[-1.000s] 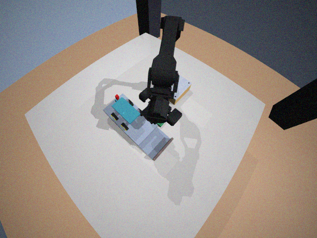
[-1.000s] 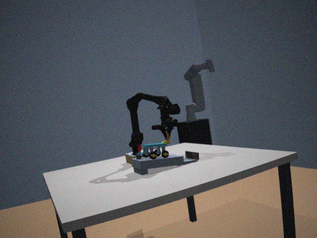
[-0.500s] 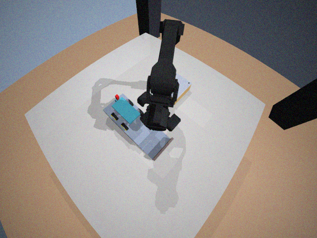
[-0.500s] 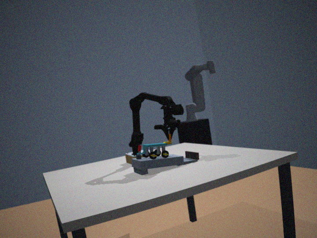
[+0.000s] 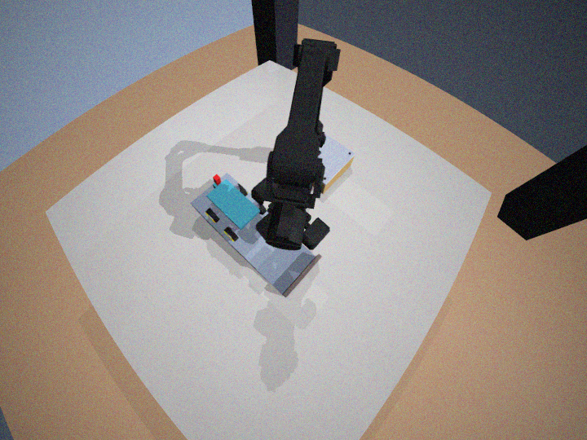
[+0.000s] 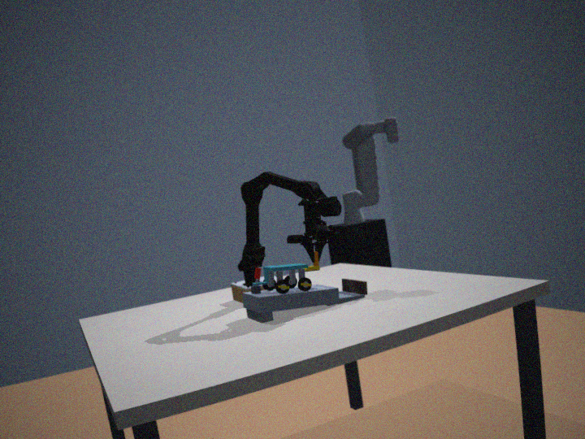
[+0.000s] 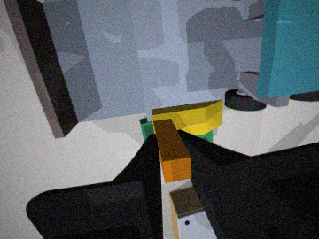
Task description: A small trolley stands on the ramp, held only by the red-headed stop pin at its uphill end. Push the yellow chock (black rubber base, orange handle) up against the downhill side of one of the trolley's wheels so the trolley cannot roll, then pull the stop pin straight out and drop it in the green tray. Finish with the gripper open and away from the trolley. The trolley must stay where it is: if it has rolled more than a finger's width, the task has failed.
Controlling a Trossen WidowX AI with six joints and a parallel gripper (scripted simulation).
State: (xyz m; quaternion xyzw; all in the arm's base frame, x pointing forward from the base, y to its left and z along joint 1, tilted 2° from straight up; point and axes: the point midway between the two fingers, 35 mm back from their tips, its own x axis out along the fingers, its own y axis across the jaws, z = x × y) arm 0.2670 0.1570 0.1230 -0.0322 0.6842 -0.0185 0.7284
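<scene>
My gripper [image 6: 315, 260] [image 7: 166, 137] is shut on the orange handle [image 7: 177, 169] of the yellow chock [image 6: 311, 268] [image 7: 197, 120]. The chock hangs in the air at about deck height, downhill of the trolley, and overlaps the ramp's side edge in the wrist view. The turquoise trolley [image 5: 231, 203] [image 6: 285, 267] [image 7: 293, 49] stands on the grey ramp [image 5: 265, 261] [image 6: 292, 302] [image 7: 119, 66]. The red-headed pin [image 5: 216, 179] [image 6: 257, 272] stands at its uphill end. The green tray [image 7: 147, 129] is mostly hidden behind the chock and fingers. The arm hides the chock in the top view.
A dark upright end board [image 5: 303, 275] [image 6: 354, 286] [image 7: 39, 66] closes the ramp's low end. A pale-topped box with yellowish sides [image 5: 338, 155] [image 6: 237, 293] is at the arm's base. A trolley wheel [image 7: 245, 101] is near the chock in the wrist view.
</scene>
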